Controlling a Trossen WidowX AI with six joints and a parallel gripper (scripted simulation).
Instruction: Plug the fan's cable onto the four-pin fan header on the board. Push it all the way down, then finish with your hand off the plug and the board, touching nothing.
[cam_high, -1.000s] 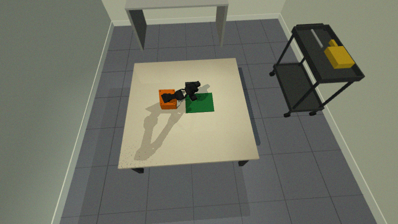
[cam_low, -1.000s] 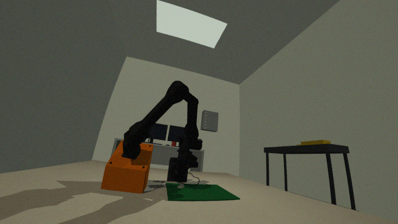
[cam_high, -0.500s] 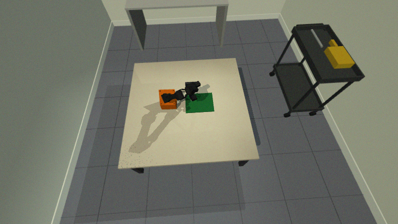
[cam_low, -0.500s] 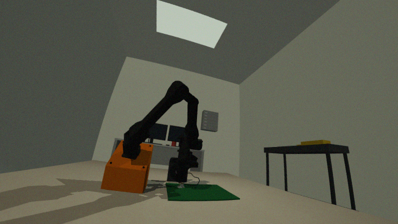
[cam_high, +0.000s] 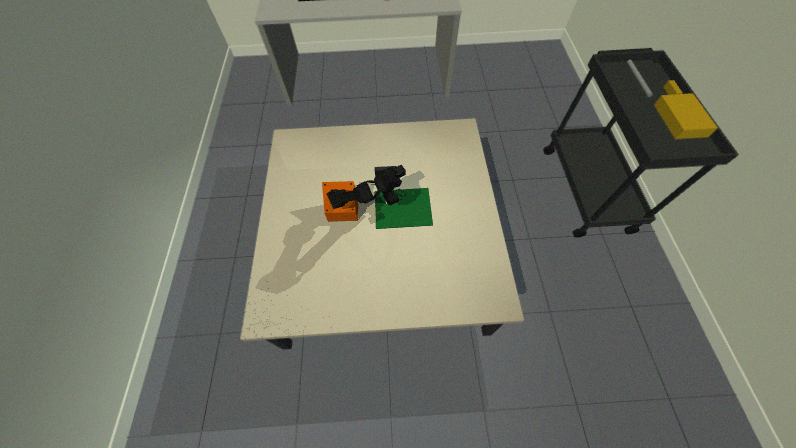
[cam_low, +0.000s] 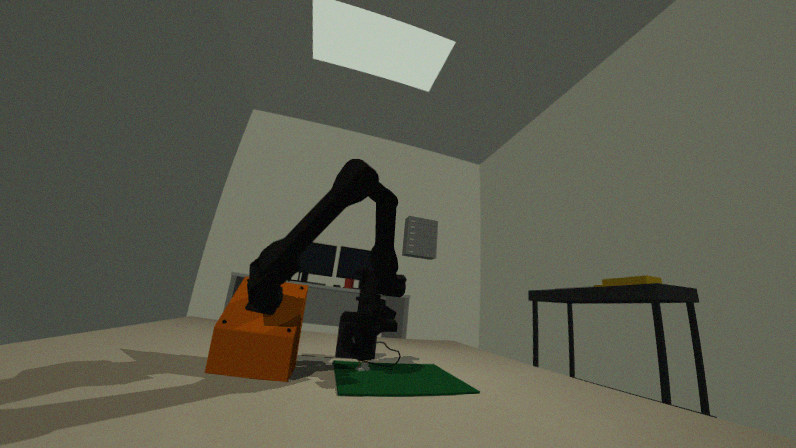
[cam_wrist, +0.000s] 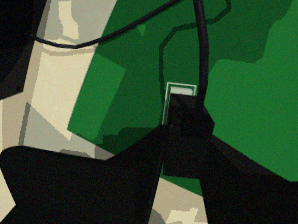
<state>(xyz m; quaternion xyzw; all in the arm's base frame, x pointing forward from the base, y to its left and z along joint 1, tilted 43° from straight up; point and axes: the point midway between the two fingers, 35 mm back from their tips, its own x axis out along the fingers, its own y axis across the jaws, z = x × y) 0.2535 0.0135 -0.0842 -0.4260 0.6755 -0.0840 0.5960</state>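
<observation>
Gripper is clamped on the plug, above the white-outlined header on the green board. Misalignment could jam insertion; cable drag during release could unseat the plug.

Board on table, right of the arm's base

Dark cart, yellow block on top. Two monitors on the back desk, grey box on the wall.
</observation>
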